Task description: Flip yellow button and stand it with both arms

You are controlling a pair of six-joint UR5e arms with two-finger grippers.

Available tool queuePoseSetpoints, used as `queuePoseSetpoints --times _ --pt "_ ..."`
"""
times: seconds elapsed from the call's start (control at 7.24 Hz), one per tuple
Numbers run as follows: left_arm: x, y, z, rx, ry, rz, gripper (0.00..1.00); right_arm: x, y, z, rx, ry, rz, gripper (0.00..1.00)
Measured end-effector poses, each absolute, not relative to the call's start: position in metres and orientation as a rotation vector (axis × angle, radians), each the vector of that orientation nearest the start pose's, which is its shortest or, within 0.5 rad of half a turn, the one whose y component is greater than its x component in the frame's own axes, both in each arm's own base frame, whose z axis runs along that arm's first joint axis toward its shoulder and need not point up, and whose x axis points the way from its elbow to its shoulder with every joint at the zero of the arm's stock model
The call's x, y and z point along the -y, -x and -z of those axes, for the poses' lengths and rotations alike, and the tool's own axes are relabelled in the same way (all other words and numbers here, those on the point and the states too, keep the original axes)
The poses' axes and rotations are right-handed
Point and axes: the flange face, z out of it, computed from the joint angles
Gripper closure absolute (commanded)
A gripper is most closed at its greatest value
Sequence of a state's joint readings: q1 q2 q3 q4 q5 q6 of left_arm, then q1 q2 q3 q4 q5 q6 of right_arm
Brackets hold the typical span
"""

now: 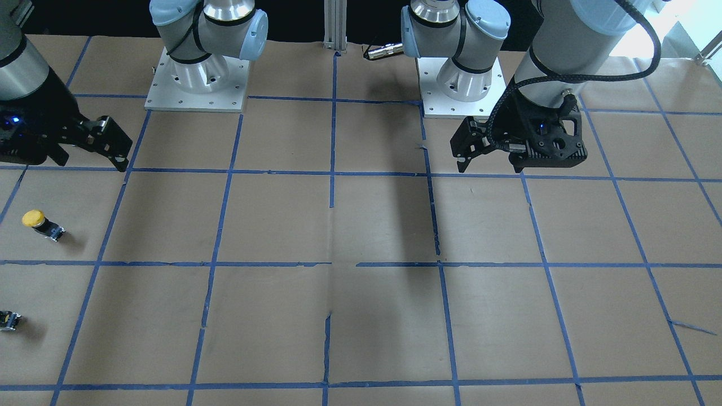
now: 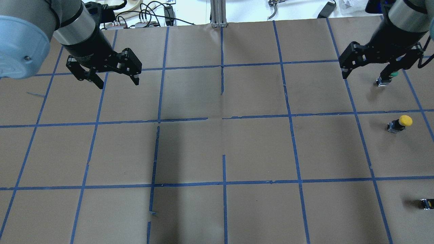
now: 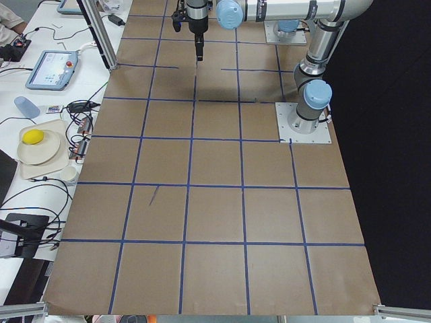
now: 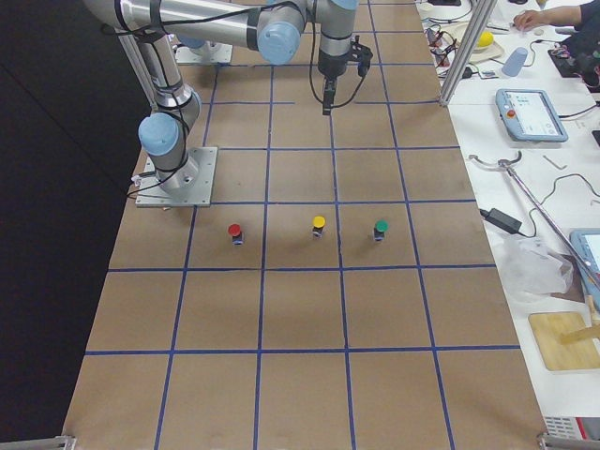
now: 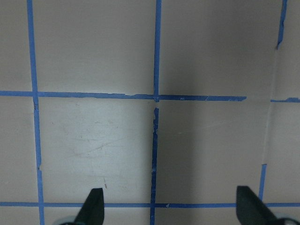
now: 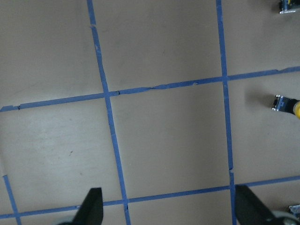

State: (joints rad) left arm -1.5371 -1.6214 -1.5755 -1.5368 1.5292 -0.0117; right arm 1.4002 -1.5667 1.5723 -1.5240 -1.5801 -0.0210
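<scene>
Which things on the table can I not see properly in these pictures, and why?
Green button: overhead view, partly hidden behind a finger of the right hand.
Red button: overhead view, cap cut off by the edge; front view, hidden behind the right hand.
Yellow button: right wrist view, cap cut off by the edge; right side view, too small for detail.

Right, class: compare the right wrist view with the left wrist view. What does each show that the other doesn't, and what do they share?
Only the right wrist view: the yellow button cropped by its right edge, and a small part in the top right corner. Only the left wrist view: its own patch of grid around a tape crossing, with no buttons. Both: the brown paper table, blue tape grid, and a pair of jaws wide open at the bottom edge, holding nothing.
</scene>
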Motion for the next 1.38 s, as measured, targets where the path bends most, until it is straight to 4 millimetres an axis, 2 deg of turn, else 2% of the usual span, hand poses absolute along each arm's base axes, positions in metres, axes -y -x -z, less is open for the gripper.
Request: queuePoseSetpoints --times 0.55,0.97,1.38 --pt "0.516 0.120 -0.462 -3.185 0.074 -0.037 0.00 0.490 -0.067 -0.484 -3.117 -0.238 -0.207 0.00" --pt "0.510 0.123 -0.469 -3.165 0.048 -0.017 0.00 0.483 -0.109 -0.479 -3.133 -0.102 -0.226 0.00" --pt "0.500 0.125 -0.481 -3.147 -0.025 0.016 0.00 0.466 -0.116 -0.476 -3.130 -0.080 -0.216 0.00"
